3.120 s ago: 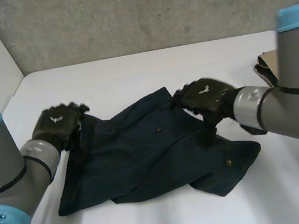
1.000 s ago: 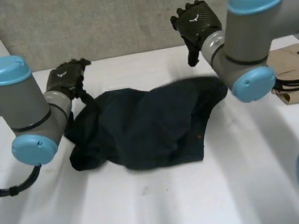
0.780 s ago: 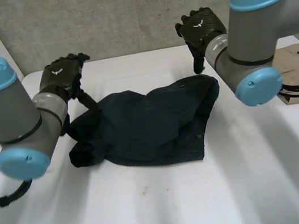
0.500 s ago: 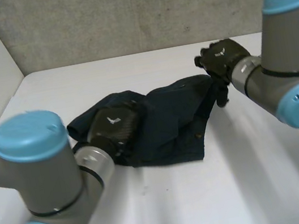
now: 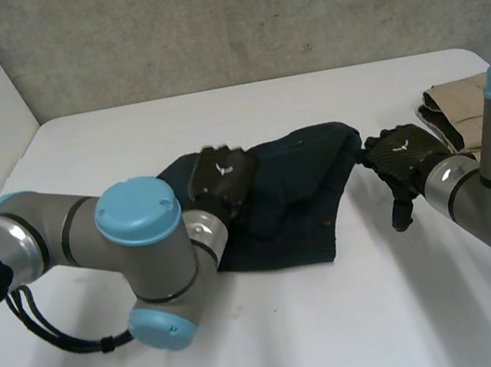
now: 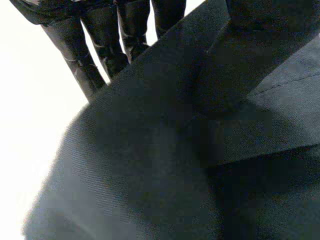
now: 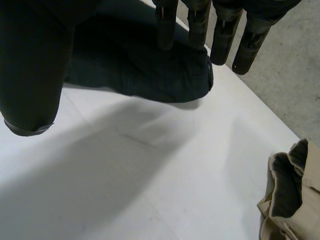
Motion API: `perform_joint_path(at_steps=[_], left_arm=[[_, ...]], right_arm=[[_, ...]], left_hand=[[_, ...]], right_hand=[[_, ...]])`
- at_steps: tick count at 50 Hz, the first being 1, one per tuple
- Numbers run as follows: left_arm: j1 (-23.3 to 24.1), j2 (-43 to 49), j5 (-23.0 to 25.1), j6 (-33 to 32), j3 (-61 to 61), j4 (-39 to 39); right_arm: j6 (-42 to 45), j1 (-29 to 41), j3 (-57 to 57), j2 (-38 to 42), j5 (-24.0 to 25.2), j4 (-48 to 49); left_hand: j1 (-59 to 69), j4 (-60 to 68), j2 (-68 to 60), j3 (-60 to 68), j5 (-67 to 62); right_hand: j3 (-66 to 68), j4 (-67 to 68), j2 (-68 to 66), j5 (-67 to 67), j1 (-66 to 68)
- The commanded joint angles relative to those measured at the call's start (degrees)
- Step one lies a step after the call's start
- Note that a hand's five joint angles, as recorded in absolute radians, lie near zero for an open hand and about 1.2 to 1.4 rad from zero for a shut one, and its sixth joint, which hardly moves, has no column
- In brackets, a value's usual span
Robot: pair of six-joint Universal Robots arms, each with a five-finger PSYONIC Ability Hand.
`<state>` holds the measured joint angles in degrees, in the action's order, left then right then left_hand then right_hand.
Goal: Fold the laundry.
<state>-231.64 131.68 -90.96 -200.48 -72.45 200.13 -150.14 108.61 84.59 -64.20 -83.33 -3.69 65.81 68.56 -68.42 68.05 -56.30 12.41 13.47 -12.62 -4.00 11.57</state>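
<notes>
A dark navy garment (image 5: 301,207) lies folded in a heap at the middle of the white table (image 5: 282,347). My left hand (image 5: 221,176) rests on its left part. In the left wrist view a fold of the navy garment (image 6: 165,150) runs between that hand's fingers (image 6: 100,45) and its thumb, which pinch it. My right hand (image 5: 399,158) hangs just right of the garment, off the cloth, with its fingers straight and pointing down. In the right wrist view the garment's right corner (image 7: 160,75) lies at the fingertips (image 7: 222,42) of that hand, which holds nothing.
A beige garment (image 5: 454,106) lies crumpled at the table's right edge, behind my right arm; the beige garment (image 7: 292,200) is also beyond my right hand. A grey concrete wall (image 5: 245,14) stands behind the table.
My left hand came from the garment's back left corner onto its left part and closed on a fold. My right hand moved sideways to the right of the garment.
</notes>
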Motion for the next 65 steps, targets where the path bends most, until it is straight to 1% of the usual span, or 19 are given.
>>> perform_joint_path(at_steps=[1, 2, 4, 5, 6, 7, 8, 9, 10, 11, 14, 18, 24, 32, 37, 45, 53, 57, 65], left_arm=[[-8.46, 1.56, 0.17, -2.81, 9.76, 8.96], [-10.22, 2.61, 0.00, -2.98, 12.13, 8.88], [-15.48, 8.91, -1.31, -3.68, 24.74, 8.18], [-16.29, 10.78, -2.28, -3.95, 28.11, 7.22], [-16.73, 12.01, -3.25, -4.30, 30.58, 6.16], [-17.52, 15.77, -5.78, -5.09, 36.53, 2.41], [-17.62, 16.93, -6.67, -5.35, 38.06, 1.24], [-17.62, 17.47, -6.94, -5.36, 38.78, 0.62], [-17.53, 18.17, -7.29, -5.53, 39.04, -0.34], [-17.36, 18.26, -7.04, -5.62, 38.00, -1.57], [-16.92, 16.78, -5.98, -5.62, 33.44, -1.58], [-16.48, 11.95, -4.49, -5.36, 24.56, 1.31], [-14.63, 3.25, -4.66, -5.27, 8.48, 7.38], [-14.45, -12.48, -4.57, -4.92, -9.45, 7.12], [-14.72, -21.71, -4.22, -4.83, -18.33, 6.86], [-14.72, -29.72, 0.43, -2.12, -29.23, 1.86], [-14.28, -29.64, 3.07, 9.47, -29.42, -4.48], [-14.28, -28.33, 5.26, 13.18, -28.28, -5.19], [-12.52, -18.40, 6.15, 13.45, -21.52, -4.75]], right_arm=[[0.20, -0.59, 1.37, -0.40, 0.53, -0.18], [0.28, -0.59, 1.54, -0.40, 0.53, -0.18], [0.37, -0.59, 1.89, -0.40, 0.53, -0.18], [0.37, -0.51, 2.07, -0.49, 0.53, -0.18], [0.37, -0.51, 2.42, -0.49, 0.53, -0.18], [0.37, -0.51, 2.51, -0.57, 0.53, -0.18], [0.37, -0.51, 2.68, -0.66, 0.53, -0.18], [0.37, -0.59, 2.95, -0.92, 0.53, -0.18], [0.37, -0.51, 3.30, -1.28, 0.53, -0.18], [0.37, -0.51, 3.56, -1.45, 0.62, -0.18], [0.37, -0.51, 4.27, -1.98, 0.62, -0.18], [0.37, 0.37, 5.23, -2.51, 0.80, -0.18], [0.29, 1.60, 6.20, -3.47, 2.38, -0.18], [-0.77, 5.46, 6.64, -3.65, 3.52, -0.27], [-2.17, 8.54, 5.94, -3.56, 3.43, 0.00], [-7.27, 10.83, 2.78, 1.26, 3.43, 0.26], [-8.07, 12.15, -0.48, 6.01, 2.73, 2.54], [-8.06, 12.32, -0.83, 6.63, 1.85, 2.81], [-8.07, 12.77, 0.57, 5.75, 0.80, 2.63]], left_hand=[[14.19, 11.44, -11.58, 11.95, -13.70], [14.19, 11.44, -11.58, 11.95, -13.70], [14.19, 11.44, -11.58, 11.95, -13.70], [3.55, 0.80, -0.94, 1.32, -3.06], [-14.21, -16.96, 16.81, -16.44, 14.70], [-55.81, -58.56, 58.42, -58.05, 56.30], [-46.45, -49.20, 49.05, -48.68, 46.94], [-46.68, -49.43, 49.29, -48.92, 47.17], [-53.85, -56.59, 56.45, -56.08, 54.33], [-55.81, -58.56, 58.42, -58.05, 56.30], [-55.81, -58.56, 58.42, -58.05, 56.30], [-55.81, -58.56, 58.42, -58.05, 56.30], [-55.81, -58.56, 58.42, -58.05, 56.30], [-55.10, -57.84, 57.70, -57.33, 55.58], [-53.92, -56.67, 56.52, -56.15, 54.41], [-53.08, -55.82, 55.68, -55.31, 53.56], [-52.57, -55.32, 55.18, -54.81, 53.06], [-52.23, -54.98, 54.84, -54.47, 52.72], [-49.72, -52.47, 52.33, -51.96, 50.21]], right_hand=[[-2.41, -3.47, 2.62, 4.00, -1.57], [-2.41, -3.47, 2.62, 4.00, -1.57], [-2.41, -3.47, 2.62, 4.00, -1.57], [-2.41, -3.47, 2.62, 4.00, -1.57], [-2.41, -3.47, 2.62, 4.00, -1.57], [-2.41, -3.47, 2.62, 4.00, -1.57], [-2.41, -3.47, 2.62, 4.00, -1.57], [-2.41, -3.47, 2.62, 4.00, -1.57], [-2.41, -3.47, 2.62, 4.00, -1.57], [-2.41, -3.47, 2.62, 4.00, -1.57], [-2.41, -3.47, 2.62, 4.00, -1.57], [-2.41, -3.47, 2.62, 4.00, -1.57], [-2.41, -3.47, 2.62, 4.00, -1.57], [-2.41, -3.47, 2.62, 4.00, -1.57], [4.72, 3.66, -4.52, -3.13, 5.56], [5.74, 4.68, -5.54, -4.16, 6.58], [7.43, 6.37, -7.22, -5.84, 8.27], [7.43, 6.37, -7.22, -5.84, 8.27], [7.43, 6.37, -7.22, -5.84, 8.27]])
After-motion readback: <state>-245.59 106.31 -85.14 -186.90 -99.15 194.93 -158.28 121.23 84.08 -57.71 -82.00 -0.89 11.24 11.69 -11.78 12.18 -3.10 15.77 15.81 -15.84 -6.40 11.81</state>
